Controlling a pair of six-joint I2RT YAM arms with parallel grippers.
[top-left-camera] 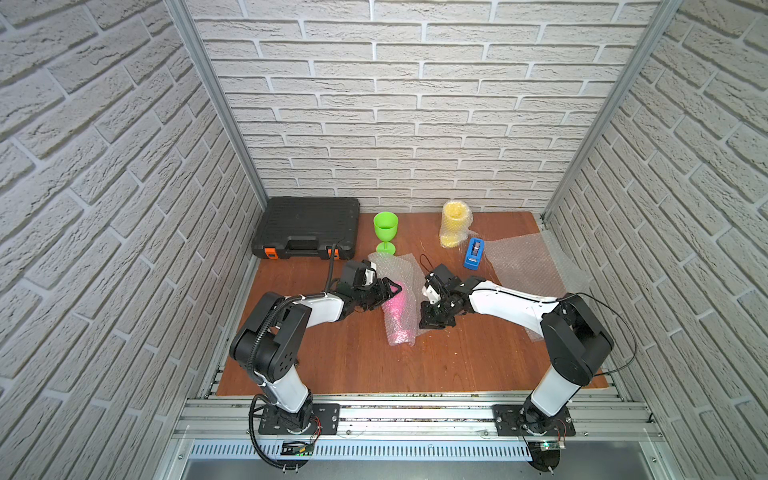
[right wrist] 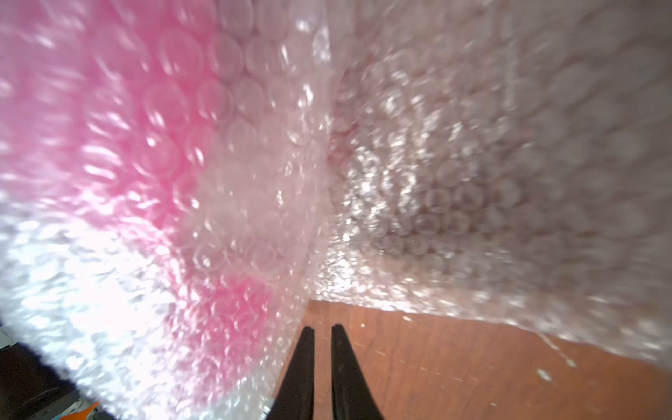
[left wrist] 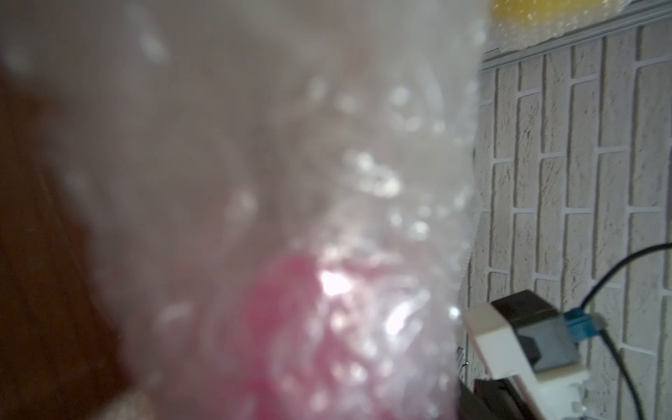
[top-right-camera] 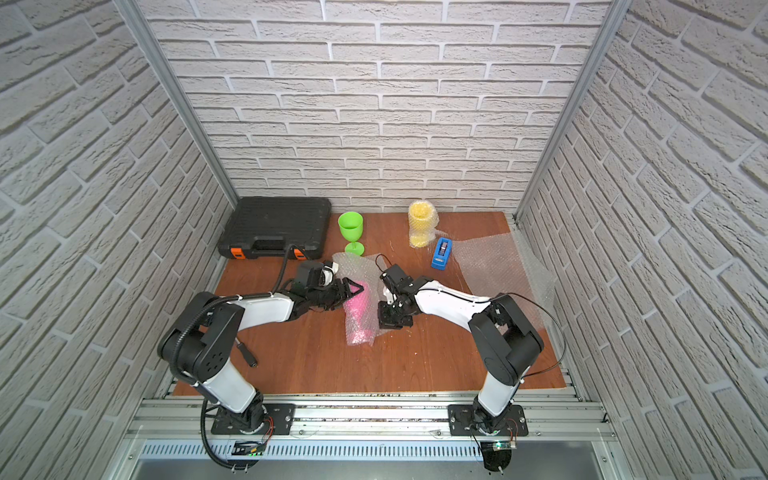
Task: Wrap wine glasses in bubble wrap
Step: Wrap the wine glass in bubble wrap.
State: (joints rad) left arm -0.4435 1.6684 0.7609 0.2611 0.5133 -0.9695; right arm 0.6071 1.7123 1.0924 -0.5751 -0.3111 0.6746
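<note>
White brick-patterned walls [top-left-camera: 415, 104] close in three sides of the cell, with silver aluminium frame posts [top-left-camera: 216, 104] in the far corners. The work surface is a reddish-brown wooden tabletop [top-left-camera: 332, 357], scuffed and flecked pale in the right wrist view. At the far left lies a closed black plastic tool case [top-left-camera: 307, 226] with orange latches. On the right a flat sheet of clear bubble wrap [top-left-camera: 519, 259] is spread out, its near part under the right arm [top-left-camera: 511, 301].

In the middle, between the two grippers, the hot-pink plastic goblet [top-left-camera: 395, 311] lies on its side inside a crinkled sleeve of bubble wrap [top-left-camera: 399, 266]. Its long axis runs from far to near, the near end leaning slightly to the right. Which end is the bowl I cannot tell. The left gripper [top-left-camera: 388, 291] reaches over the far half of the sleeve. Its jaws clasp it, and blurred film fills its wrist view. The right gripper [right wrist: 320, 327] points down just beside the sleeve, its jaws drawn almost together with bare wood showing in the slit.

Behind, the yellow plastic goblet [top-left-camera: 454, 224] stands upright, wrapped. The lime-green plastic goblet [top-left-camera: 385, 232] stands upright and bare, its foot right at the sleeve's far end. The small blue tape dispenser [top-left-camera: 473, 253] sits between the yellow plastic goblet and the flat sheet.
</note>
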